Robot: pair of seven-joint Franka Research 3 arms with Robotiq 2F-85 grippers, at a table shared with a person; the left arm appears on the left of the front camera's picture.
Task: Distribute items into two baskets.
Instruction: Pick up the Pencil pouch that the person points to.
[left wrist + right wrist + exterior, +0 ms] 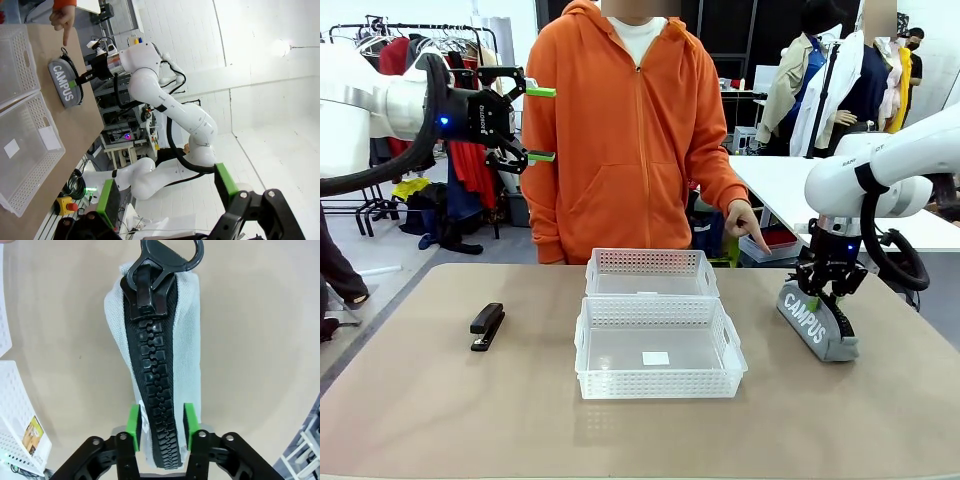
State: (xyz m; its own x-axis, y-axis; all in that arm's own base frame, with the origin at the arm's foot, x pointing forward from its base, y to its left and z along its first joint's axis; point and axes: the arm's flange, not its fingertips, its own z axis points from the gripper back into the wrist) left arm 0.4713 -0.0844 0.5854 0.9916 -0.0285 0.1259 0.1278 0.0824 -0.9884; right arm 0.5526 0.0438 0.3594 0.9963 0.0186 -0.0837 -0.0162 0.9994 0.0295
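Table [440,400] bears stapler [487,325]; near basket [660,385]; far basket [650,262]; pouch [810,312].

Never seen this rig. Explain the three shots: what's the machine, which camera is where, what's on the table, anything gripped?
Two white robot arms share a table with a person in an orange hoodie. The front view looks across from between the arms. The other two come from a camera on each wrist, looking along that gripper's fingers. On the table are two translucent-white lattice baskets, a near basket and a far basket, a small black stapler and a grey CAMPUS pencil pouch. The left gripper hangs open in the air, empty. The right gripper pinches the pouch between its green pads, either side of the zipper; the pouch lies on the table. The person's hand points toward it.
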